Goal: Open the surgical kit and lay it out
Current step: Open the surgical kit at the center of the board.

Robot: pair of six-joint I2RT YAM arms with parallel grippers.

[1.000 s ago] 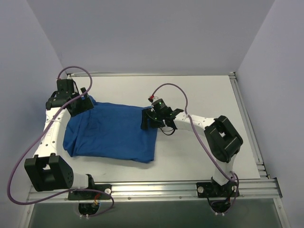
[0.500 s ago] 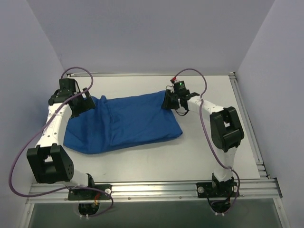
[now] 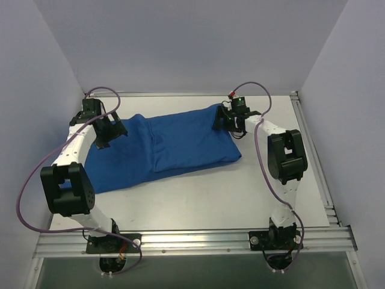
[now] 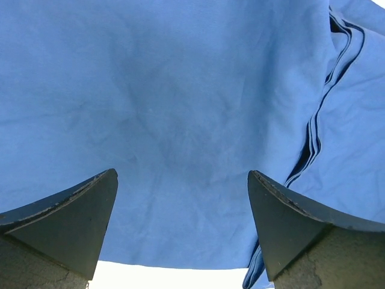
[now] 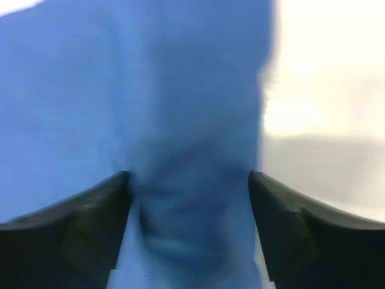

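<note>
The surgical kit shows as a large royal-blue cloth (image 3: 174, 144) lying spread across the table, creased down the middle. My left gripper (image 3: 114, 129) is at the cloth's left end, open. In the left wrist view its gripper (image 4: 182, 180) hovers over flat cloth (image 4: 180, 90) with nothing between the fingers. My right gripper (image 3: 224, 120) is at the cloth's far right corner. The right wrist view is blurred: the gripper (image 5: 189, 180) stands with its jaws apart, and a raised fold of cloth (image 5: 192, 90) lies loose between them.
The white table (image 3: 271, 180) runs out to metal rails on the right (image 3: 313, 156) and at the back. Pale walls close in the left, back and right. Purple cables loop above both wrists.
The right gripper has carried the cloth's right corner to the far right, stretching the cloth wider, and its jaws have since parted. The left gripper shifted slightly along the cloth's left end.
</note>
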